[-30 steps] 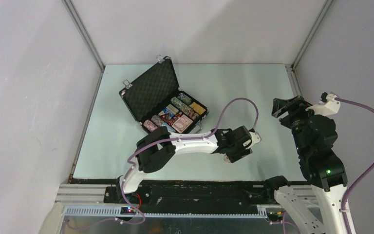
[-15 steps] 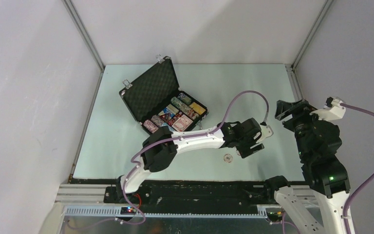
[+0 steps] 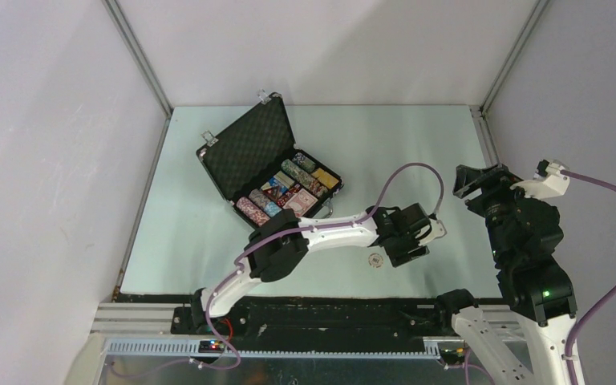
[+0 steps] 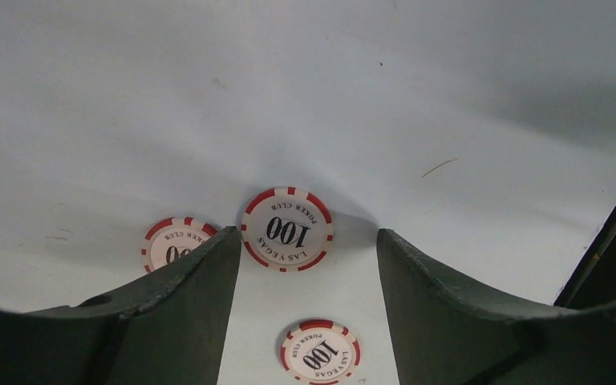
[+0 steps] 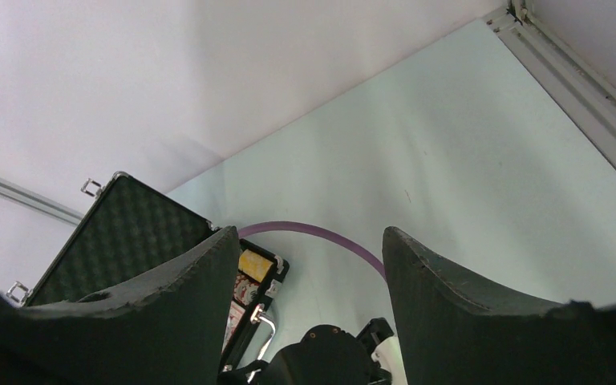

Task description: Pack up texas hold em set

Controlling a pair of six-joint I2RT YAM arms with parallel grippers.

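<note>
Three loose "100" poker chips (image 4: 287,228) are seen flat on the table (image 3: 208,241), well apart from the open case (image 3: 277,172), off its near-right corner. The left gripper (image 4: 306,257), spread and empty, is poised just over them. One chip is framed between its fingers. The right gripper (image 5: 309,237), likewise spread, is held farther off.

Poker chips (image 4: 287,228) are showing white faces, red-striped rims, black lettering. Case (image 3: 249,148) is showing black dimpled foam lining.

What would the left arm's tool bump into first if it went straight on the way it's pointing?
The left tool points down at the table. It would likely meet the red-and-white 100 chip lying just beyond its open tips, though depth is hard to judge.
</note>
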